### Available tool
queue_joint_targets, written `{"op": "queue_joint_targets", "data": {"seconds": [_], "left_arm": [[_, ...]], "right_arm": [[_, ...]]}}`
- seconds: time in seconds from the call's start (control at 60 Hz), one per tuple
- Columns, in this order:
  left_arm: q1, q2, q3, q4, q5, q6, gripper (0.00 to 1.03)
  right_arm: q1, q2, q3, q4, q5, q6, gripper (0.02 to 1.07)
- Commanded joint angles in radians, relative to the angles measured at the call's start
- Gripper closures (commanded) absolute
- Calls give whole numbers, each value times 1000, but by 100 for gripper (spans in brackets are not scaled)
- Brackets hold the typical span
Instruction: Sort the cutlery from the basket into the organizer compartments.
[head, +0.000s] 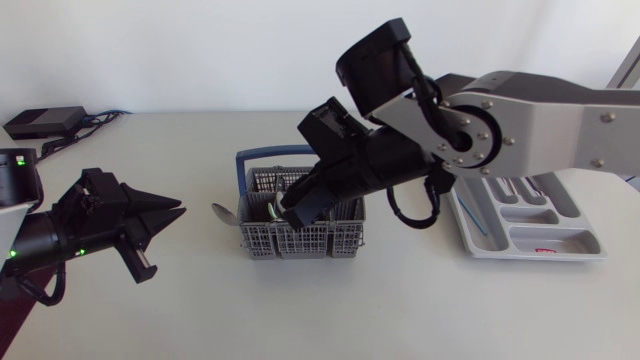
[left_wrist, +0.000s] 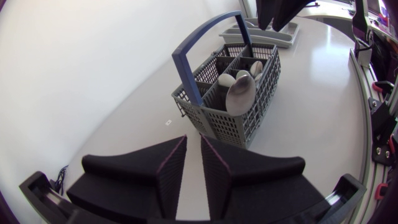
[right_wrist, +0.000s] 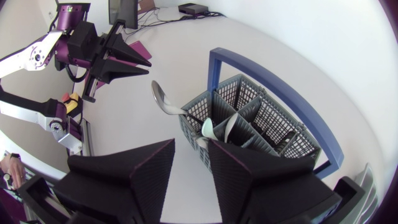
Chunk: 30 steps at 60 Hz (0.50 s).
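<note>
Hovering over the grey plastic mesh cutlery basket with the blue hoop handle, the right gripper points down at the basket's top. Its black wedge fingers are parted a fair bit with nothing caught between them. A few silver metal spoons stand in the basket bowls-up, and one more spoon pokes out sideways toward the left arm. The left gripper is held well above the white table, well apart from the basket and aimed at it, with just a narrow gap and nothing in it. The light grey plastic organizer tray lies on the basket's other side, partly under the right arm.
</note>
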Motion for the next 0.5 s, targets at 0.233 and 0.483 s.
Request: {"op": "queue_joint_targets", "data": {"seconds": [0.233,0.483], "left_arm": [[7,-18,-38,-4,12,21,84],[8,-24,-54,-4,15,23,84]], "right_arm": [[68,106,79,-3,12,-36,65],[123,204,174,0,70,-68,64]]}}
